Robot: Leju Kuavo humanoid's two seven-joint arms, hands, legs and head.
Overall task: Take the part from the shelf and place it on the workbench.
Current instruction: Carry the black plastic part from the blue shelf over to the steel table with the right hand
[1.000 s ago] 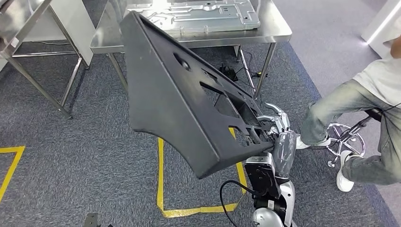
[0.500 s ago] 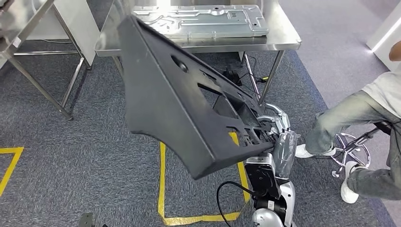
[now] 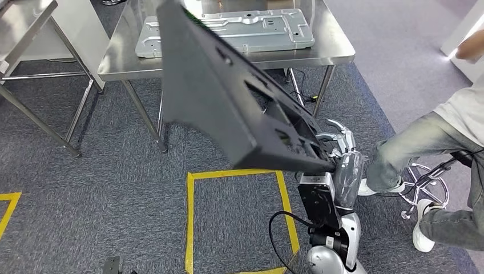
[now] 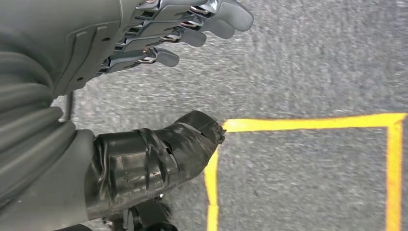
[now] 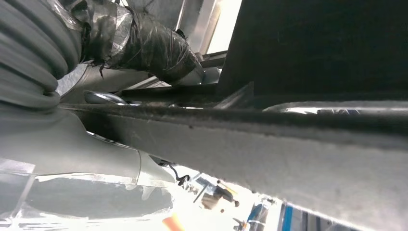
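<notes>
1. Grey carpet [image 3: 85,188] with yellow tape squares [image 3: 191,217]; steel tabletop [image 3: 337,48] stands ahead, already carrying a pressed metal panel [image 3: 228,31]
2. Step in hand: carry phase. Part is off the shelf, not yet on the tabletop
3. Black part [image 3: 217,97], a big moulded panel with cutouts, is airborne and tilted steeply, far end up over the tabletop's near edge, near end low at the right hand [image 3: 334,148]
4. Right hand clamps the part's near end; fingers wrap its edge in the head view, thumb sits against it in the right wrist view
5. Left hand [image 4: 159,57] hangs over the carpet, fingers loosely apart, carrying nothing
6. Seated person [image 3: 445,137] on a stool, close on the right
7. Next, my read: close on the tabletop, level the part, lower it onto bare steel. Free space looks tight beside the metal panel, and a one-ended grip on a long part risks swing or slip
</notes>
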